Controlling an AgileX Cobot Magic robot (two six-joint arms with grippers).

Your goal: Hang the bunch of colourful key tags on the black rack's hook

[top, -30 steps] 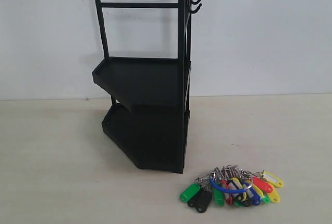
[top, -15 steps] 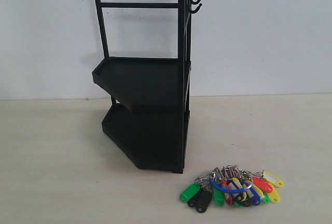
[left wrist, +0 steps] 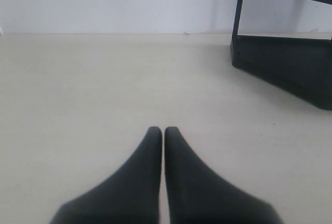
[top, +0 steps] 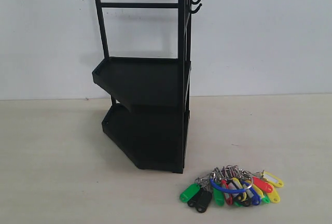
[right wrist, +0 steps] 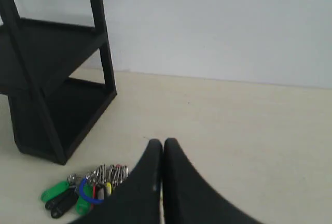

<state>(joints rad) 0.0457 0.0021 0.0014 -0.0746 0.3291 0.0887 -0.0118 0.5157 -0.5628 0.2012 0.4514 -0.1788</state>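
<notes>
The colourful key tag bunch (top: 233, 186) lies flat on the table in front of the black rack (top: 145, 110), to its right; its blue-sleeved ring (top: 230, 184) rests on the tags. Two small hooks (top: 196, 3) stick out from the rack's upper right post. Neither gripper shows in the exterior view. In the right wrist view my right gripper (right wrist: 163, 143) is shut and empty, with the bunch (right wrist: 85, 190) beside and partly behind one finger. My left gripper (left wrist: 163, 130) is shut and empty over bare table, with the rack's base (left wrist: 290, 68) off to one side.
A white wall (top: 259, 37) stands right behind the rack. The pale tabletop (top: 57, 162) stretches on both sides of the rack.
</notes>
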